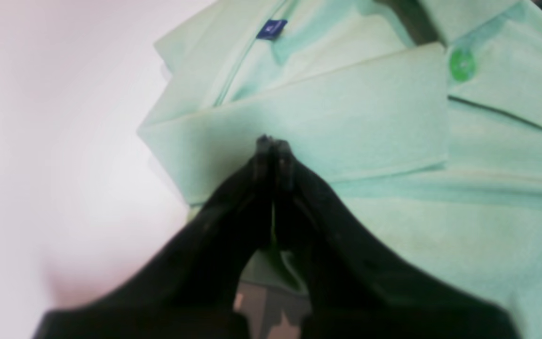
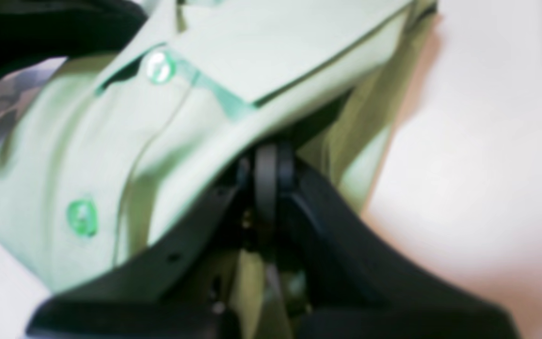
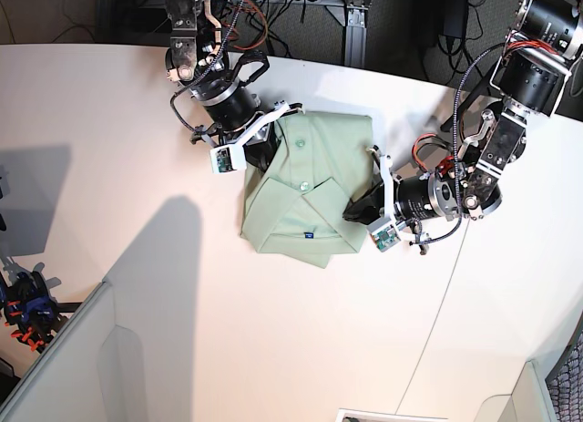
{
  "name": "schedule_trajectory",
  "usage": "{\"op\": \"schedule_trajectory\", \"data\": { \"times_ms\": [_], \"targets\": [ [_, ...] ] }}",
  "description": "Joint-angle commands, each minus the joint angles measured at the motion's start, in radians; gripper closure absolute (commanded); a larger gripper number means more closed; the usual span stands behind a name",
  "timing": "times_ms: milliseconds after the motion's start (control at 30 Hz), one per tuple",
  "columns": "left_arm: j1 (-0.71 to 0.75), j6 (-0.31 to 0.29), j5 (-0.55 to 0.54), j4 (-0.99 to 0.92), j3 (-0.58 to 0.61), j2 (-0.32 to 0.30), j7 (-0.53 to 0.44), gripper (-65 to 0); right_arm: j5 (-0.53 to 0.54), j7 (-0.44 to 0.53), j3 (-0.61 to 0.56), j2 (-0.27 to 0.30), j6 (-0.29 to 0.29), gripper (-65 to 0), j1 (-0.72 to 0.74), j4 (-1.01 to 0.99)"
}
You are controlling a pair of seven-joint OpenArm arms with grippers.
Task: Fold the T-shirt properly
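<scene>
Currently, one shirt (image 3: 323, 149) lies in a compact folded bundle on the bench (image 3: 273, 349), between the two arms, its collar toward the near side of the base view. One small dark blue tag (image 1: 272, 29) sits inside the collar; any lettering on it is too small to read. Two green buttons (image 2: 82, 217) show in the right wrist view. Of two end effectors, the left end effector (image 1: 273, 141) is closed at the shirt's side edge, and the right end effector (image 2: 274, 146) is closed by the opposite side, its tips partly under a fold; whether either pinches cloth I cannot tell.
</scene>
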Motion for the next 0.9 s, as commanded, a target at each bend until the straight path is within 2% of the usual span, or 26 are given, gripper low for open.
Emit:
{"op": "schedule_trajectory", "data": {
  "times_ms": [0, 233, 333, 500, 633, 867],
  "targets": [
    [-0.024, -0.009, -0.016, 0.018, -0.004, -0.001, -0.022, 0.0, 0.011, 0.023, 0.011, 0.003, 0.001, 0.0, 0.011, 0.020],
    [-0.019, -0.009, -0.050, 0.061, -0.076, -0.001, -0.018, 0.0, -0.005, 0.024, 0.129, 0.006, 0.001, 0.0, 0.011, 0.040],
    [-0.013, -0.009, -0.112, 0.090, -0.136, 0.000, 0.049, 0.0, 0.004, 0.024, 0.190, 0.027, 0.001, 0.0, 0.011, 0.057],
    [0.021, -0.009, -0.253, 0.150, -0.230, -0.001, 0.151, 0.0, 0.068, 0.023, 0.273, 0.092, 0.001, 0.0, 0.010, 0.062],
    [0.120, -0.009, -0.317, 0.269, -0.304, -0.001, 0.201, 0.0, 0.099, 0.006, 0.339, 0.114, 0.001, 0.0, 0.003, 0.062],
    [0.351, -0.009, -0.317, 0.500, -0.402, -0.015, 0.219, 0.0, 0.162, -0.008, 0.421, 0.126, 0.002, 0.0, -0.062, 0.064]
  ]
}}
